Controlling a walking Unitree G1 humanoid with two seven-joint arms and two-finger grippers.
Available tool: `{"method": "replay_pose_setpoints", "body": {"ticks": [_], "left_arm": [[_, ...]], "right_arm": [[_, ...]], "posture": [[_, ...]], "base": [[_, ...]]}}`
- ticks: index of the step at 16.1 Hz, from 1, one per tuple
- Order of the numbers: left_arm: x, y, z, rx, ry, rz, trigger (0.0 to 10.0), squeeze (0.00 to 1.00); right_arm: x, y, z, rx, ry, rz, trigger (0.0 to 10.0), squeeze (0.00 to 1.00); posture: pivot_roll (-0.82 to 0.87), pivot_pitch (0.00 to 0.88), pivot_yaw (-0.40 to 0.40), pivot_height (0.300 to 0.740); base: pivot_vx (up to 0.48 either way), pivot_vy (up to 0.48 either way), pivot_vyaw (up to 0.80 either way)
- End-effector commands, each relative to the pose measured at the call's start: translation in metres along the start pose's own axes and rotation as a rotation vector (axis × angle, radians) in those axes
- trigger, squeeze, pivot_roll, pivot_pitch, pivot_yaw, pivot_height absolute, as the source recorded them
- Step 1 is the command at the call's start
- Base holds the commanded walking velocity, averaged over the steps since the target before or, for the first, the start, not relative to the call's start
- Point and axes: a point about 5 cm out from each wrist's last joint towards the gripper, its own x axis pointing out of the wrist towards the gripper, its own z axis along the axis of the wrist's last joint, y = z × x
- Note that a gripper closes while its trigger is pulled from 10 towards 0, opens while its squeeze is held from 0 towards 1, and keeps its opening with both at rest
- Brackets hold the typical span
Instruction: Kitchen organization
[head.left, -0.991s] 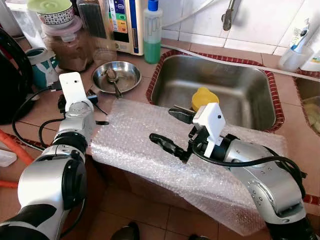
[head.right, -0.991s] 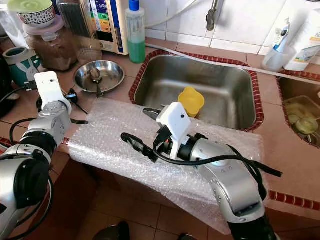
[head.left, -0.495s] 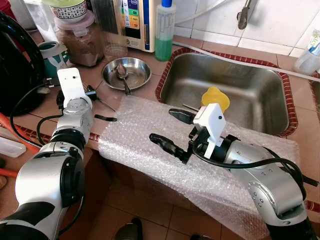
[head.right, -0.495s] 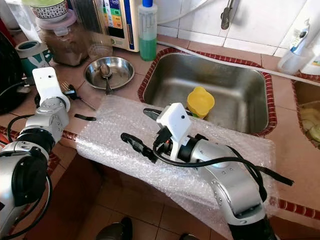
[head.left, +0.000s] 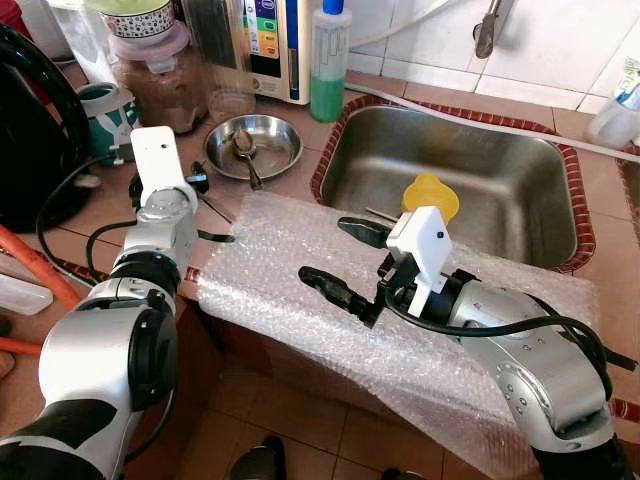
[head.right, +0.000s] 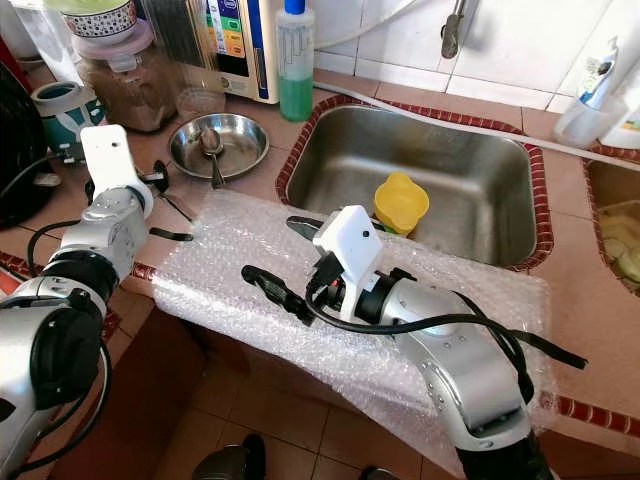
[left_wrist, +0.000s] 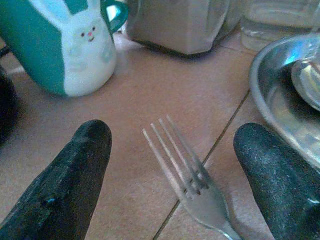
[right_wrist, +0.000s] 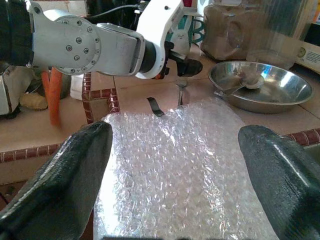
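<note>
Starting at your far left, you are looking at a teal rabbit mug (left_wrist: 65, 47) standing on the tiled counter (head.left: 95, 215), with a brown-filled jar (head.left: 155, 85) behind it carrying a patterned bowl (head.left: 135, 18) on its lid. Your left gripper (left_wrist: 172, 165) is hovering low over the counter beside these, its fingers (left_wrist: 65, 185) spread wide and gripping nothing, with a fork (left_wrist: 187, 177) lying flat on the tiles between them, tines pointing toward the mug. Just right of it, a shallow steel dish (head.left: 252, 145) is holding a spoon (head.left: 243, 155), and a bottle of green liquid (head.left: 329, 60) is standing behind the dish by the wall.

Moving on, a sheet of bubble wrap (head.left: 300, 250) is lying across the counter's front edge and hanging down over it (a small dark strip (head.left: 215, 236) is lying at its left border). Your right gripper (head.left: 340, 255) is hanging above the wrap, its jaws wide apart and empty.

Behind it, the steel sink (head.left: 520, 170) is holding a yellow cup (head.left: 431, 192) near its front wall, and its basin is giving you open room. At far right, a clear cup (head.right: 580, 105) is holding a tube upright, and a second basin (head.right: 615, 235) is containing pale dishes.
</note>
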Motion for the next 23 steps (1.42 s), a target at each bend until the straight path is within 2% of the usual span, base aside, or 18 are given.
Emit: {"method": "replay_pose_setpoints", "body": {"ticks": [1, 7, 8, 9, 15, 23], "left_arm": [[0.0, -0.003, 0.002, 0.001, 0.002, -0.007, 10.0, 0.0], [-0.002, 0.001, -0.027, -0.02, 0.111, -0.027, 9.8, 0.0], [-0.003, 0.002, -0.032, -0.015, 0.13, -0.027, 4.3, 0.0], [-0.004, 0.003, -0.037, -0.003, 0.147, -0.029, 0.0, 0.0], [-0.004, 0.01, -0.045, 0.032, 0.164, -0.017, 0.0, 0.0], [-0.007, 0.019, -0.061, -0.013, 0.191, 0.019, 0.0, 0.0]], "right_arm": [[-0.002, 0.002, 0.002, -0.003, -0.003, 0.003, 10.0, 0.0], [-0.004, 0.002, 0.002, -0.003, 0.003, 0.002, 10.0, 0.0], [-0.004, 0.002, 0.002, -0.004, 0.003, 0.0, 10.0, 0.0], [-0.005, 0.002, 0.002, -0.003, 0.004, -0.002, 10.0, 0.0], [-0.005, 0.002, 0.002, 0.0, 0.007, -0.005, 10.0, 0.0], [-0.004, 0.003, 0.001, 0.002, 0.008, -0.002, 10.0, 0.0]], "posture": [[-0.1, 0.18, 0.01, 0.74], [-0.12, 0.181, 0.013, 0.74], [-0.12, 0.182, 0.014, 0.74], [-0.12, 0.184, 0.014, 0.74], [-0.11, 0.188, 0.015, 0.74], [-0.1, 0.188, 0.012, 0.74]], "base": [[0.0, 0.0, 0.0], [0.0, 0.0, 0.0], [0.0, 0.0, 0.0], [0.0, 0.0, 0.0], [0.0, 0.0, 0.0], [0.0, 0.0, 0.0]]}}
